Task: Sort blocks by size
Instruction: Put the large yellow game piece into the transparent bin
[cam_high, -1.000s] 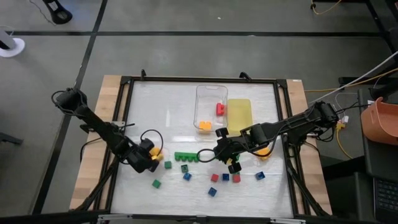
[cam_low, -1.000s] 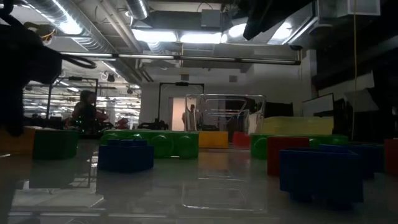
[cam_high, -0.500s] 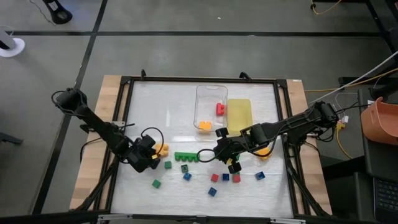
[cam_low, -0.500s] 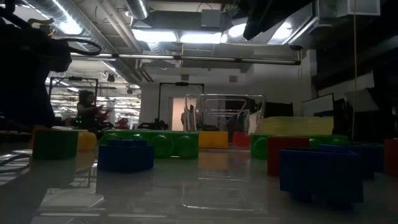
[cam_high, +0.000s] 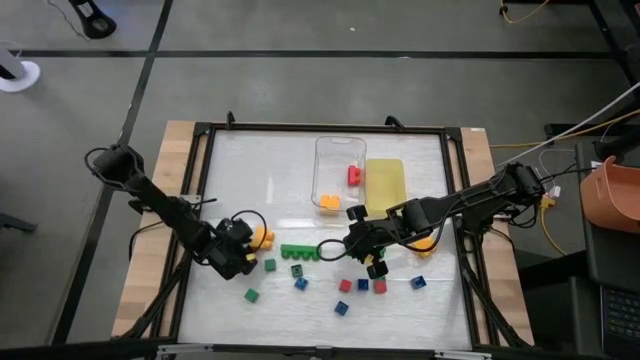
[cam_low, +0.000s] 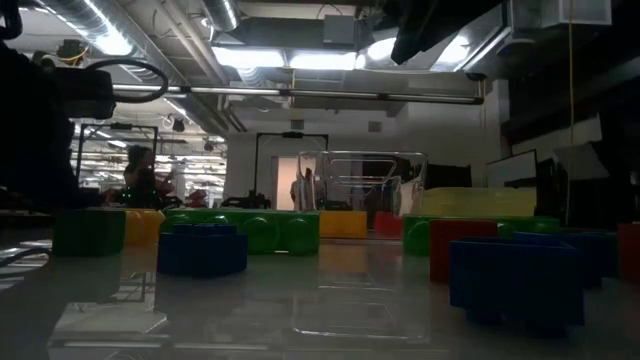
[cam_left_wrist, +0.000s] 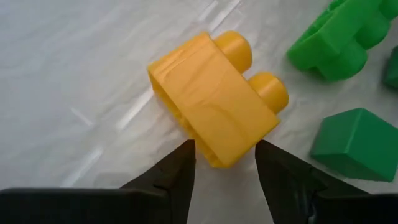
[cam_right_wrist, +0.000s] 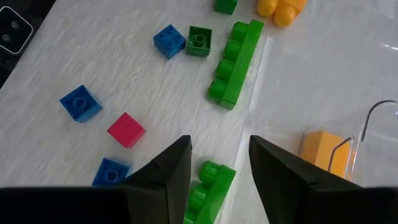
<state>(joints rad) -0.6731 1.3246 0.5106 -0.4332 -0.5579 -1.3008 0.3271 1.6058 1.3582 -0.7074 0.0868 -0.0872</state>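
An orange two-stud brick (cam_high: 262, 238) (cam_left_wrist: 211, 99) lies on its side at the table's left, and my left gripper (cam_high: 243, 252) (cam_left_wrist: 224, 144) is part open around its near corner. Just right of it lie a long green studded bar (cam_high: 298, 251) and a green cube (cam_high: 269, 265). My right gripper (cam_high: 372, 262) (cam_right_wrist: 219, 142) hangs open above the table's middle, touching nothing. A second green bar (cam_right_wrist: 208, 183) lies on the table below it. Small blue, red and green cubes (cam_high: 362, 286) are scattered toward the near edge. My left gripper has the orange brick's near corner (cam_left_wrist: 219, 158) between its two fingertips, one by the hollow underside's edge and one by a side wall. The fingers slant down from the table's left. The brick lies on its side on the table, studs pointing away from the gripper.
A clear tray (cam_high: 340, 150) at the far middle holds a red and an orange block. A yellow tray (cam_high: 385, 185) stands beside it on the right. Another orange block (cam_high: 425, 243) lies under my right arm. Bare table lies at the far left.
My left gripper has rolled about its own axis while shifting a little. The orange brick has shifted a little toward the table's right and far side and now shows clear of the gripper from above.
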